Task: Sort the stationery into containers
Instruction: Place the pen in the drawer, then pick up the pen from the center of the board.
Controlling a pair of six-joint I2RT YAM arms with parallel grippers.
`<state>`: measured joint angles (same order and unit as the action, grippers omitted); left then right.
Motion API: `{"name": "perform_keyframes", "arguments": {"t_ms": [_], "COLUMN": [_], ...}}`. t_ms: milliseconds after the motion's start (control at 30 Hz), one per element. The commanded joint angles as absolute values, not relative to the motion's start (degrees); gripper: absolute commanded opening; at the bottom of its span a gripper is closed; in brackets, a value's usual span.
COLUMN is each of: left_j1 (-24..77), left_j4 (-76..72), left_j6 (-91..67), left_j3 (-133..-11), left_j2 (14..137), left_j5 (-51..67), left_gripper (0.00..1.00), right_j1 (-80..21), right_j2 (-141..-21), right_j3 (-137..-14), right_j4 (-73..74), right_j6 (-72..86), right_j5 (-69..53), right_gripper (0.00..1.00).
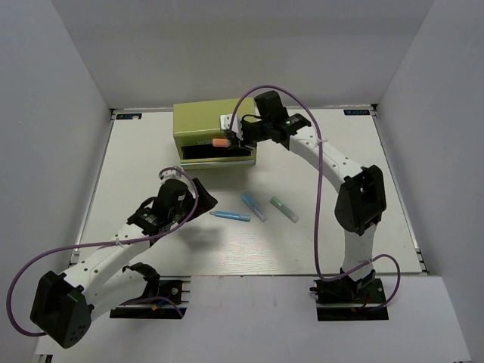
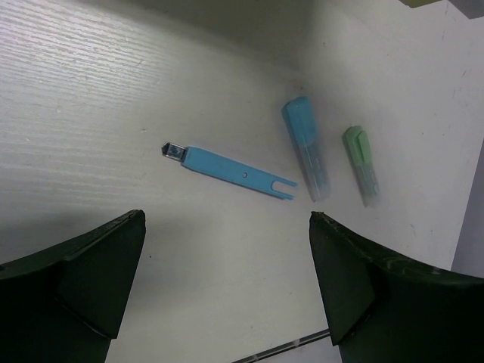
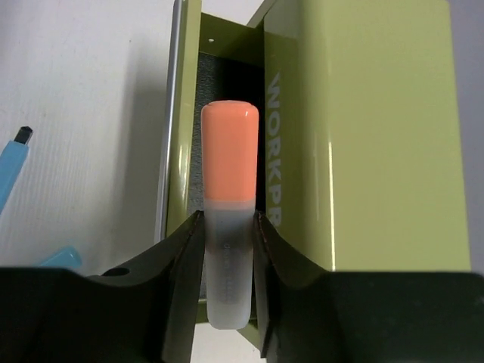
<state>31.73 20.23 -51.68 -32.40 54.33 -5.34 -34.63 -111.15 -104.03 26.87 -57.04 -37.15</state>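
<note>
The right claw (image 3: 227, 227) is gripping the orange-capped marker (image 3: 229, 151) by its clear barrel, jaws narrowed around it, and is holding it over the open drawer (image 3: 185, 113) at the front of the olive tool chest (image 3: 378, 136). The orange cap is hanging above the drawer's dark interior, just beside the chest's lettered face. In front of the chest, on the white table (image 1: 340, 151), three other items are lying apart from one another: the thin bright-blue cutter (image 2: 227, 168), the light blue marker (image 2: 306, 147) and the green marker (image 2: 361, 162). The left claw (image 2: 225, 219) is hovering wide and empty in front of the chest, near the bright-blue cutter.
</note>
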Motion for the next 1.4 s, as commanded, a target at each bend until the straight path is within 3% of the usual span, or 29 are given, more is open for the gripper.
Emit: {"name": "perform_keyframes", "arguments": {"t_ms": [0, 33, 67, 233, 433, 533, 567, 700, 833, 900, 1133, 1367], "left_j1": [31.6, 31.6, 31.6, 31.6, 32.3, 32.9, 32.9, 33.5, 35.5, 37.1, 43.5, 48.9], "left_j4": [18.4, 17.8, 17.8, 17.1, 13.2, 13.2, 12.7, 12.7, 17.6, 21.2, 30.3, 37.8], "left_j6": [-51.3, -51.3, -51.3, -50.8, -49.6, -48.3, -48.3, -48.3, -52.0, -54.0, -64.0, -72.3], "left_j3": [-32.7, -32.7, -33.2, -33.8, -36.9, -42.1, -43.1, -48.1, -55.1, -57.5, -68.9, -75.8], "left_j2": [53.2, 53.7, 53.7, 56.7, 62.2, 68.3, 69.9, 76.9, 83.7, 87.6, 97.8, 104.1], "left_j5": [-4.0, -3.5, -3.5, -1.8, 0.5, 3.6, 4.4, 5.8, 4.5, 2.7, -1.4, -8.9], "left_gripper": [1.0, 1.0, 1.0, 1.0, 0.94, 0.88, 0.87, 0.77, 0.67, 0.67, 0.65, 0.68], "right_j1": [-35.5, -35.7, -35.8, -35.4, -34.7, -33.2, -32.0, -29.5, -25.5, -23.6, -19.3, -17.0], "right_j2": [-112.8, -113.0, -113.9, -112.4, -105.7, -100.4, -97.8, -86.3, -79.0, -77.0, -76.3, -74.8], "right_j3": [-107.0, -107.1, -107.1, -107.0, -104.3, -99.4, -95.0, -82.6, -67.2, -62.0, -55.9, -51.8], "right_j4": [26.1, 26.0, 25.3, 22.8, 20.5, 18.9, 19.1, 20.8, 21.3, 21.4, 20.1, 17.0], "right_j6": [-56.0, -54.7, -53.9, -49.1, -42.9, -36.2, -34.2, -29.8, -27.7, -26.1, -20.9, -20.0], "right_j5": [-36.0, -35.7, -35.5, -35.0, -33.9, -29.1, -28.7, -22.7, -18.9, -17.5, -18.7, -21.8], "right_gripper": [0.37, 0.47, 0.51, 0.58, 0.58, 0.48, 0.4, 0.23, 0.23, 0.32, 0.44, 0.47]}}
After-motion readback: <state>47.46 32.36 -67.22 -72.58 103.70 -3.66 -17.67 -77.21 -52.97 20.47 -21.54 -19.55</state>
